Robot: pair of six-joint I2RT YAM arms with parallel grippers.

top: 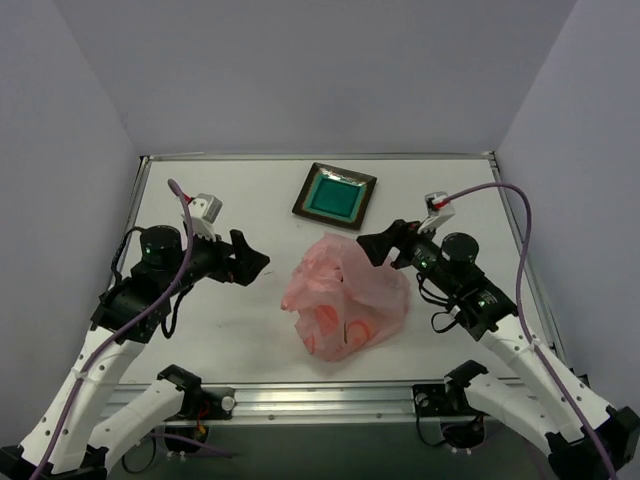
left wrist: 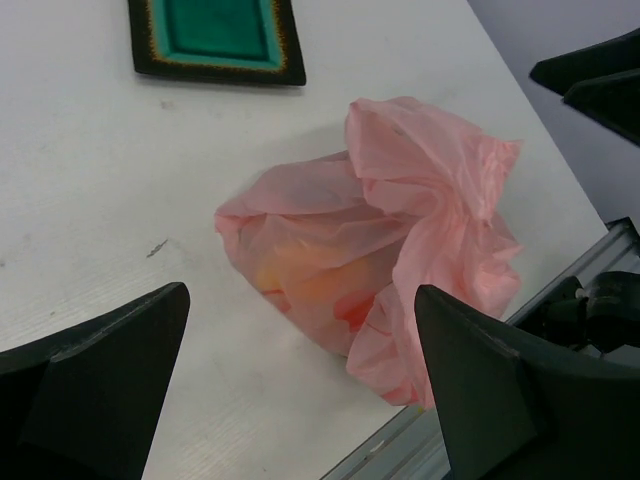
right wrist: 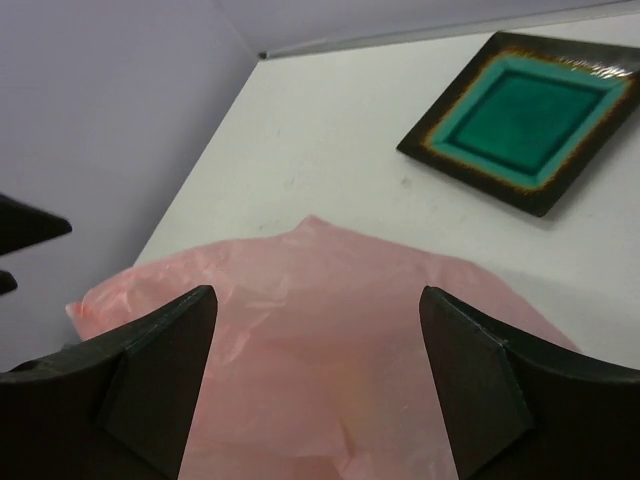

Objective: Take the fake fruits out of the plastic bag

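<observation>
While the bag [top: 345, 297] lies bunched on the table [top: 230, 200] toward its near edge, it is flanked by the left tool [top: 255, 262] and right tool [top: 372, 247], both spread and empty, seemingly readied for gripping. Inside it, the fruits [left wrist: 300, 275] are glimpsed only as an orange blur.

Left arm [top: 110, 340] and right arm [top: 530, 365]: white lower links, black upper links, black wedge jaws. Purple cable [top: 520, 240] loops along each. Green lights [top: 152, 240] on joints, white camera block [top: 207, 208] at wrists.
</observation>
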